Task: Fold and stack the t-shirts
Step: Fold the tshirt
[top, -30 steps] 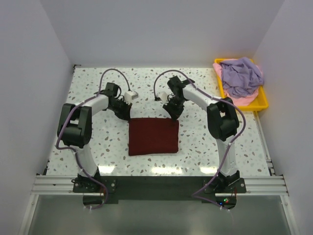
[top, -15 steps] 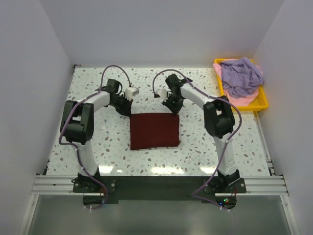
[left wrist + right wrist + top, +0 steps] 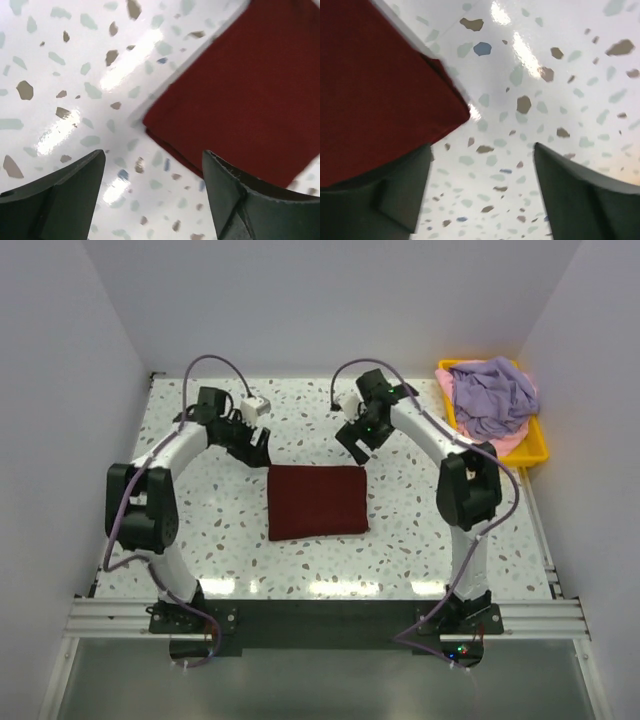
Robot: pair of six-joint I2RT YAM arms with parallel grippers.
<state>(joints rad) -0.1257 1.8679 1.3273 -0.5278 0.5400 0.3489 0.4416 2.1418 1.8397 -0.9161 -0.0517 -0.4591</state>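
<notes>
A dark maroon t-shirt lies folded into a flat rectangle in the middle of the speckled table. Its far-left corner shows in the left wrist view and its far-right corner in the right wrist view. My left gripper hangs open just beyond that left corner, its dark fingers spread with only table between them. My right gripper hangs open above the far-right corner, nothing between its fingers. A lavender t-shirt lies crumpled over a pale pink one in the tray.
A yellow plastic tray holding the crumpled shirts stands at the back right corner of the table. White walls close in the table at the left, back and right. The arms' bases stand on a metal rail at the near edge.
Both grippers were shut at the maroon shirt's far corners and have now opened, let go and risen away towards the back. The shirt lies slightly further back than a second ago.
</notes>
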